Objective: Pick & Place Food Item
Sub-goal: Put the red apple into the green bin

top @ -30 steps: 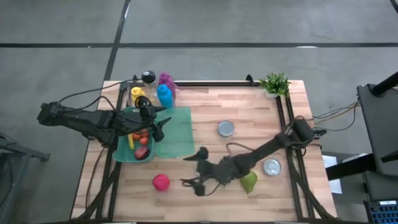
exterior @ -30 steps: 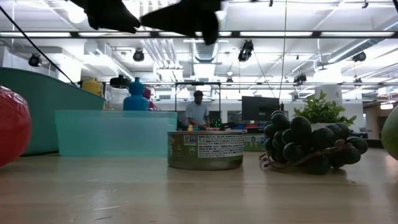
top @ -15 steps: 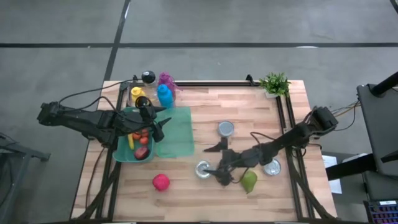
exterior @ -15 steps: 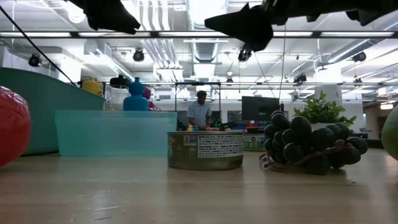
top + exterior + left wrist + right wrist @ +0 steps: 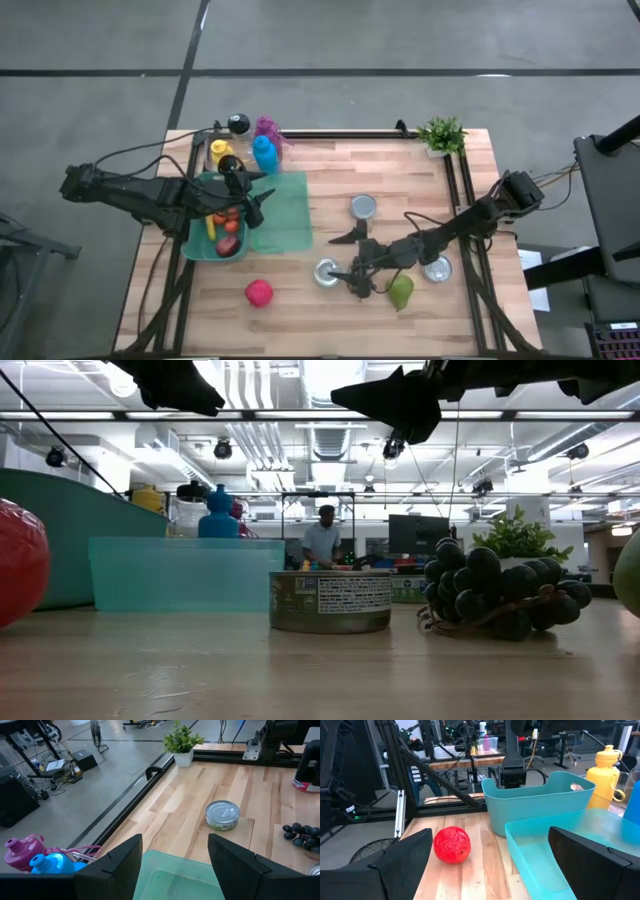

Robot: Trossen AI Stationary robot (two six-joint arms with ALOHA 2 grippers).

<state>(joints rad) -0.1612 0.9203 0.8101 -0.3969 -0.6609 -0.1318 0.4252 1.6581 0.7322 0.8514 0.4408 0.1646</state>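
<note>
Down low, grapes (image 5: 497, 593) sitting plainly right of a can (image 5: 330, 601), yet from above buried under the right gripper (image 5: 352, 262), jaws spread wide, holding nothing. Bunch lying flat, long axis across the table. Pear (image 5: 401, 292) just right of that gripper, cut off at the low edge. Over the teal bin (image 5: 197, 246), left gripper (image 5: 262, 196) parted, empty.

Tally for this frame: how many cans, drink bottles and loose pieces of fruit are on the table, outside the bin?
Cans: 3
Bottles, namely blue bottle, yellow bottle, purple bottle, clear bottle with a black lid: 4
Loose fruit, namely red fruit, green pear, grapes: 3
Total: 10
</note>
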